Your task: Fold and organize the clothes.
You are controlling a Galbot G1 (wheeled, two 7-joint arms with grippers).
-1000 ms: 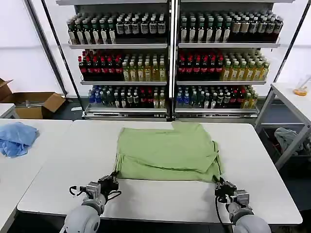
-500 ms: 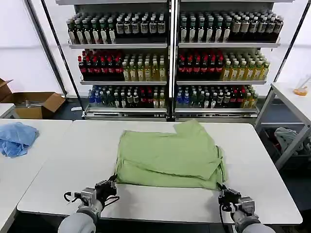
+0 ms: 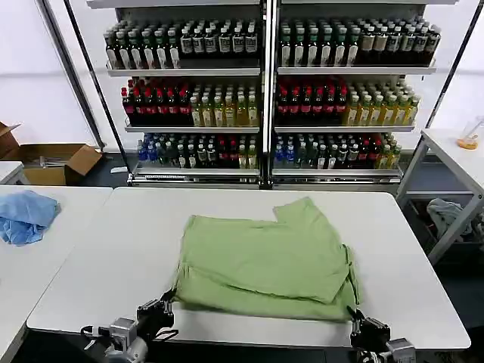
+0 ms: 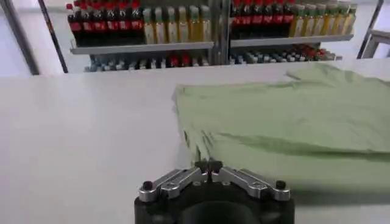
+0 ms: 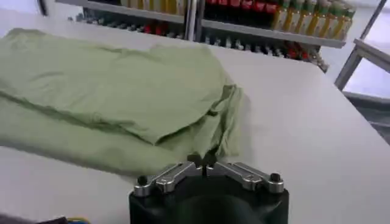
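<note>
The clothes, one light green shirt [image 3: 265, 261], lie folded in layers on the white table [image 3: 113, 249], the near edge close to the table's front. My left gripper [image 3: 168, 301] is shut on the shirt's near left corner; in the left wrist view the fabric [image 4: 292, 115] runs down into the closed left gripper [image 4: 208, 164]. At the near right corner my right gripper [image 3: 354, 311] is shut on the fabric, and the right wrist view shows the shirt [image 5: 109, 85] bunched into that right gripper [image 5: 207, 162]. The print and buttons are hidden.
A light blue cloth [image 3: 26, 215] lies on the table to the left, beyond it a cardboard box [image 3: 53, 162]. Bottle shelves [image 3: 265, 98] stand behind the table. A side table [image 3: 454, 151] and a grey cloth [image 3: 450, 212] are at the right.
Both grippers have drawn back toward the table's front edge, and the shirt has slid toward me with them, its near edge now close to the front.
</note>
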